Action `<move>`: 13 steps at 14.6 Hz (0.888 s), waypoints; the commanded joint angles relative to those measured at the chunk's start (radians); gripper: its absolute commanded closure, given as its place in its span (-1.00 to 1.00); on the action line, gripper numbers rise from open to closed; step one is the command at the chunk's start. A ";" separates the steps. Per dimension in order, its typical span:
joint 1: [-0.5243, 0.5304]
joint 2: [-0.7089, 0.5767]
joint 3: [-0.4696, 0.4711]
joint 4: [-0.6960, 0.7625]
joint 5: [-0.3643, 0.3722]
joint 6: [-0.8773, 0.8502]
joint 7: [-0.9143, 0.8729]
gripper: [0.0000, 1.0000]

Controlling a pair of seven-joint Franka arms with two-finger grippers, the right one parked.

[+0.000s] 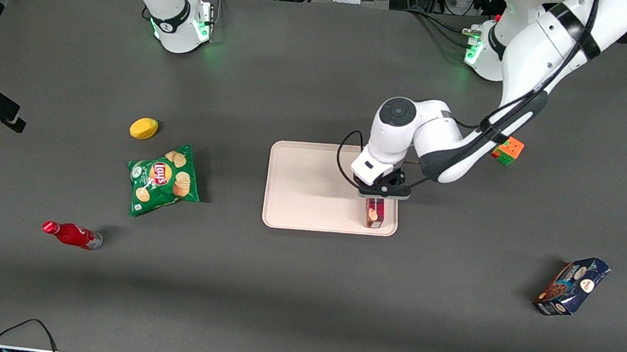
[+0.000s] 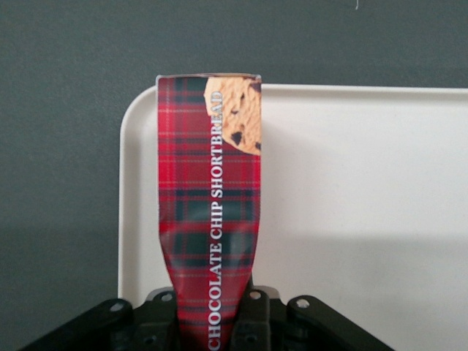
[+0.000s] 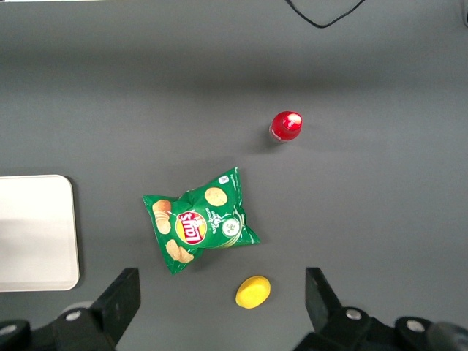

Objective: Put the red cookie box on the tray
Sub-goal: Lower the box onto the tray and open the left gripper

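Gripper clamps red cookie box over tray corner.

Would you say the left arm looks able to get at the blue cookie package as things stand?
Probably not yet: its hand is shut on the red cookie box over the tray. The path to the blue package looks free.

I log the red cookie box as dark-red tartan with green bands and white lettering, held by the black gripper over the pale pink tray. The surface reads dark grey; the chip bag is green.
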 commanded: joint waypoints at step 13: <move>0.005 -0.001 0.006 -0.002 0.012 0.022 -0.024 -1.00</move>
